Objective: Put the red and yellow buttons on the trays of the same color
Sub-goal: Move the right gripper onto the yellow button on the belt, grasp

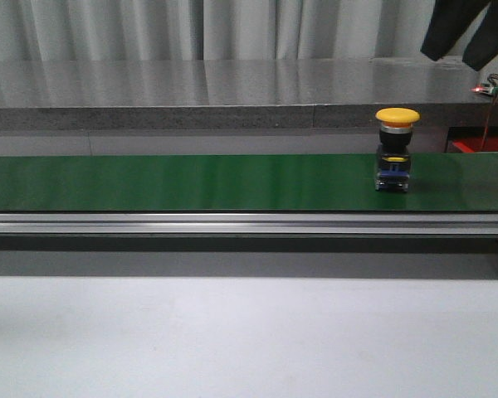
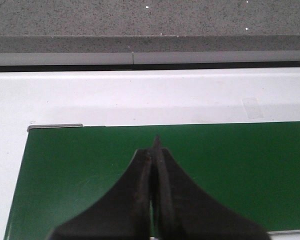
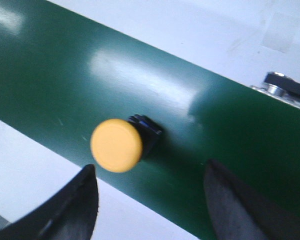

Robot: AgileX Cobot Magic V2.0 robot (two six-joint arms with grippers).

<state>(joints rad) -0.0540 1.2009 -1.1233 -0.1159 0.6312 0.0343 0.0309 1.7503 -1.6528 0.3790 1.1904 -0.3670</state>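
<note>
Right gripper point(image 3: 150, 192) jaws apart above round matte yellow button point(image 3: 116, 145), upright on glossy green belt point(image 3: 50, 85); left gripper point(image 2: 155, 150) jaws together.

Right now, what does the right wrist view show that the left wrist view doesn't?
Only the right wrist view shows the yellow button, standing on the belt below the open right gripper, not between its fingers. Only the left wrist view shows the shut left gripper, the belt's end and the grey ledge beyond. Both show the green belt and white surface beside it.
</note>
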